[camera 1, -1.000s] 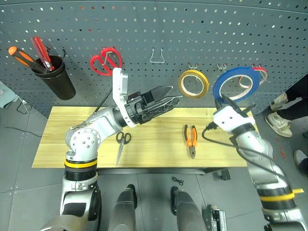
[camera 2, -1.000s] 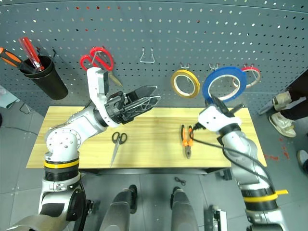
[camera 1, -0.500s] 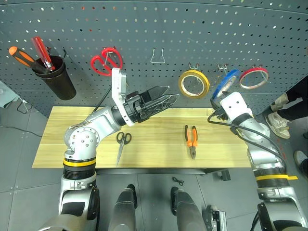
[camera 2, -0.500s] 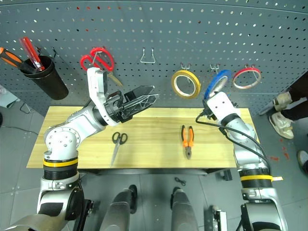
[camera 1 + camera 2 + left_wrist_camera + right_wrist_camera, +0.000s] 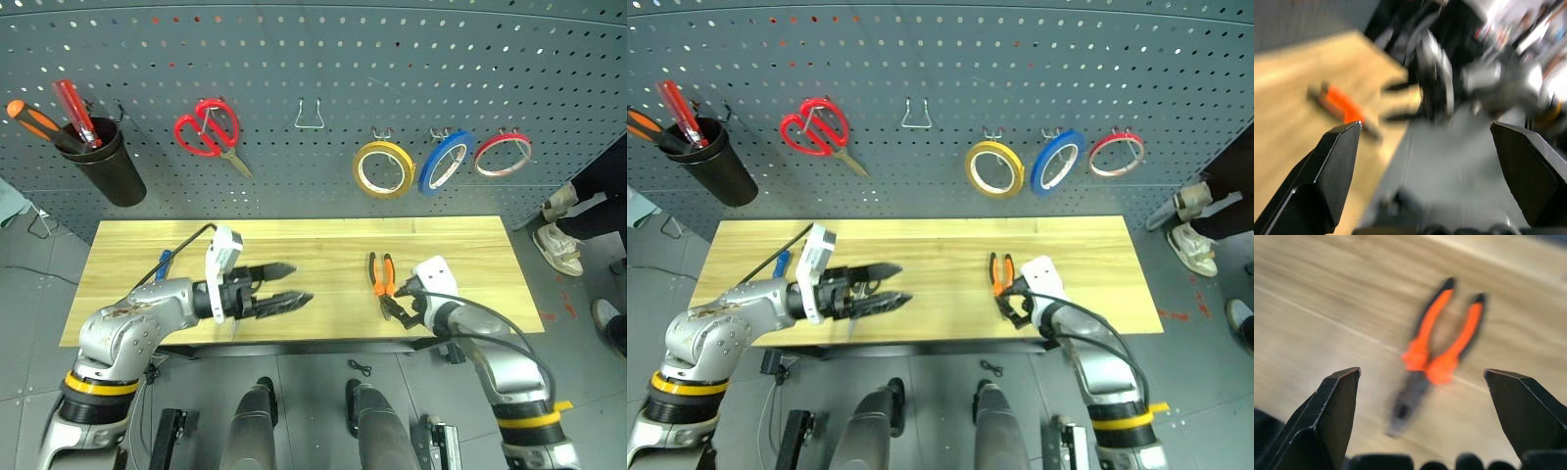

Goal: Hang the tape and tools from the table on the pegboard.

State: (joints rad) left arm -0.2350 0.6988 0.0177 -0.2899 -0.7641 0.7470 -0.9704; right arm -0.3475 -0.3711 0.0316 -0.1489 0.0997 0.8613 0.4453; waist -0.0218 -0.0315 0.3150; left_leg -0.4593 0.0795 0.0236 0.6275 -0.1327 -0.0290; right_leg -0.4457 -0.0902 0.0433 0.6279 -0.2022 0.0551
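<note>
Over the front edge of the tabletop (image 5: 323, 245), the right end effector (image 5: 392, 305) hangs with its two black fingers spread apart and nothing between them, just at the nose of the orange-and-black pliers (image 5: 382, 279); in the right wrist view the pliers (image 5: 1437, 350) lie flat on the planks between the fingertips (image 5: 1334, 401), untouched. At about 9 o'clock from the pliers, the left end effector (image 5: 289, 284) hovers high over the wood, pointing toward 3 o'clock, fingers parted and empty. The small black-handled scissors are hidden beneath it, so their place cannot be told. A blue-handled screwdriver (image 5: 163, 264) peeks out at 10 o'clock of the left forearm. Up at 12 o'clock, the pegboard (image 5: 323, 88) carries the blue tape ring (image 5: 446, 161) on a hook, between a yellow tape roll (image 5: 384, 168) and a red tape ring (image 5: 504, 153). Farther toward 9 o'clock hang red-handled scissors (image 5: 206, 127), then a black cup (image 5: 98, 162) of screwdrivers. An empty wire hook (image 5: 312, 116) sits between scissors and tapes.
</note>
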